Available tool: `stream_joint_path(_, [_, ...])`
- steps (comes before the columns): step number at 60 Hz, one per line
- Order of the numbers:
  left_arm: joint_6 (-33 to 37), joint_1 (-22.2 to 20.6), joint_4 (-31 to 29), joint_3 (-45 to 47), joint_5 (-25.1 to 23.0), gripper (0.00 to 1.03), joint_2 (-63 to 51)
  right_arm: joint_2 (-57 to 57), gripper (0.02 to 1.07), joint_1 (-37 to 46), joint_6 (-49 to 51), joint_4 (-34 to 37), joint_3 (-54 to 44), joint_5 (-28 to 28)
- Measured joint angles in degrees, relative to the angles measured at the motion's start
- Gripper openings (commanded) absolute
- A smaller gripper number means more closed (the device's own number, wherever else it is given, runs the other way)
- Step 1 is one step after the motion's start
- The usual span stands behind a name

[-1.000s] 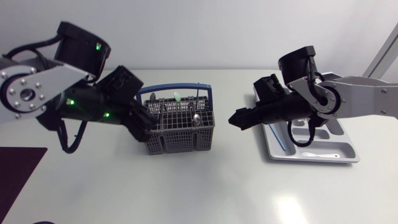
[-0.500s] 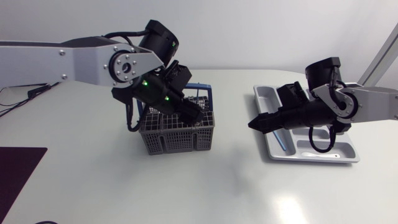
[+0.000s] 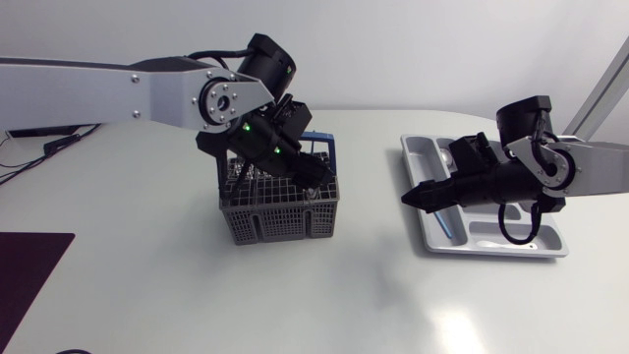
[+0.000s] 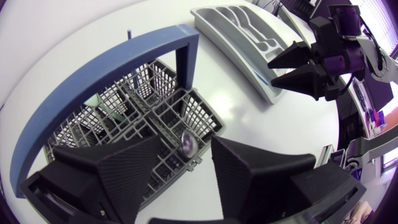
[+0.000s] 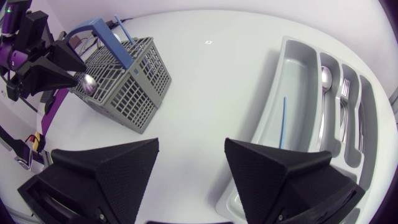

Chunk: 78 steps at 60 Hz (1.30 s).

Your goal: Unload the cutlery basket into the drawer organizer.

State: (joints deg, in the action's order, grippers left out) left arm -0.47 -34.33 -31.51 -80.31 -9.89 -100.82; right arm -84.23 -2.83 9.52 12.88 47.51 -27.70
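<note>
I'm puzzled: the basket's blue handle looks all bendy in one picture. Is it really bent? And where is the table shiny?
Left wrist view: the fisheye lens bows the blue handle into an arc, so it is likely not bent; right wrist view: the drawer organizer curves likewise; head view: a pale glare patch on the table, in front of the organizer.

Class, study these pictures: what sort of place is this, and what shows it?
Likely a robotics lab staging a kitchen chore: a robot's left arm and right arm at a plain white table, with a cutlery basket and a drawer organizer.
</note>
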Motion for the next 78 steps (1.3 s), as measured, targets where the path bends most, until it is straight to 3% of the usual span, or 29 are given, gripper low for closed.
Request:
stream_joint_path(8, [-0.02, 0.0, 0.0, 0.0, -0.2, 0.59, -0.13, 0.0, 0.79, 0.07, 0.17, 0.0, 0.0, -0.2])
stream_joint_path(16, [-0.04, -0.2, 0.0, 0.0, -0.98, 0.47, -0.28, 0.0, 0.79, 0.07, 0.17, 0.0, 0.0, -0.22])
stream_joint_path(26, [-0.63, -0.37, -0.02, 0.0, -2.34, 0.46, -0.98, 0.0, 0.79, -0.07, 0.17, 0.0, -0.04, -0.48])
stream_joint_path(41, [-0.68, -0.35, -0.15, 0.0, -3.39, 0.23, -1.36, 0.02, 0.79, -0.74, 0.17, 0.0, -0.37, -0.66])
stream_joint_path(78, [-1.03, 1.62, -1.29, 0.0, -9.7, 0.2, -1.01, 5.9, 0.83, -10.1, 1.18, 0.02, -0.92, -3.13])
